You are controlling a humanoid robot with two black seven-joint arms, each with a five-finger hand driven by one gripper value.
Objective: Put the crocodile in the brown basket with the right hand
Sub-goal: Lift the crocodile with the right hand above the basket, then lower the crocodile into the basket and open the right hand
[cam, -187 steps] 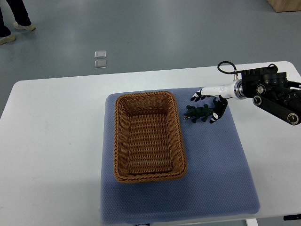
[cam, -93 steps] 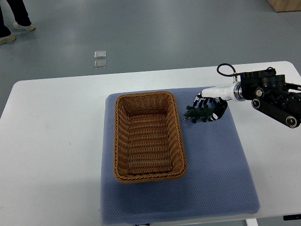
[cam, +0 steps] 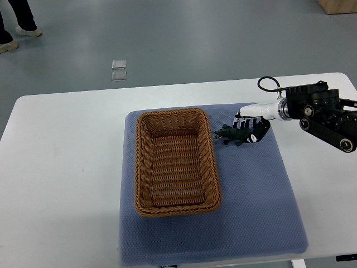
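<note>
A small dark green toy crocodile (cam: 230, 134) lies on the blue mat (cam: 257, 195), just right of the brown wicker basket (cam: 215, 167), its head pointing at the basket's upper right corner. My right hand (cam: 249, 127) comes in from the right edge, and its fingers curl around the crocodile's rear half. I cannot tell whether the toy is raised off the mat. The basket holds nothing. The left arm does not show.
The mat covers the middle of a white table (cam: 67, 167). A person's shoes (cam: 17, 34) stand on the grey floor at the top left. A small floor plate (cam: 119, 70) lies beyond the table, and a cardboard box corner (cam: 338, 5) shows top right.
The right hand has closed its fingers around the crocodile. The toy has shifted a little left toward the basket and turned slightly.
</note>
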